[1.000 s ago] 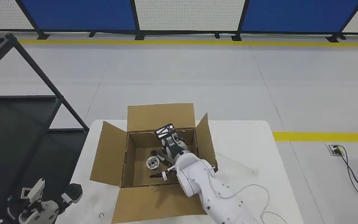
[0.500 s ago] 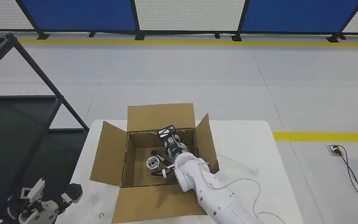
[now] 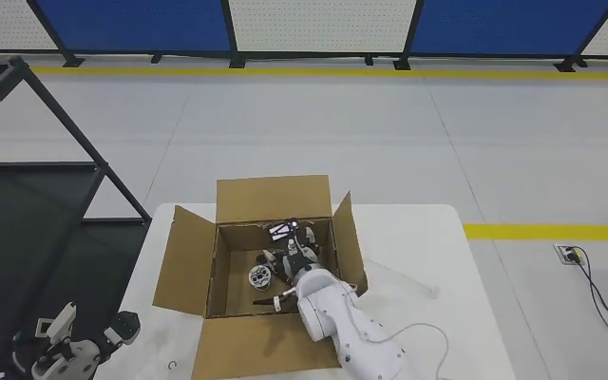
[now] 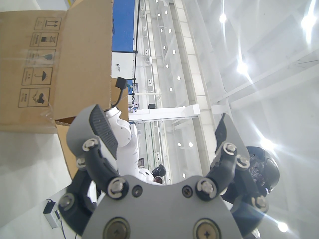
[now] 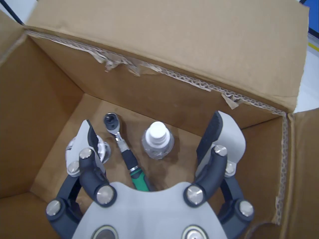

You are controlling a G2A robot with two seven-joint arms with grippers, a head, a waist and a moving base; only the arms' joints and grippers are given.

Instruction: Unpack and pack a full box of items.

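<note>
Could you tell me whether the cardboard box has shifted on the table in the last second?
No. In the top view the cardboard box keeps its flaps at the same spots against the table's edges.

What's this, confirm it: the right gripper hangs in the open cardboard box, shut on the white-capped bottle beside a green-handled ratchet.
Wrong on one point: the right gripper is open and holds nothing, as the right wrist view shows. Otherwise right: it hangs in the open cardboard box, above the white-capped bottle beside a green-handled ratchet.
</note>
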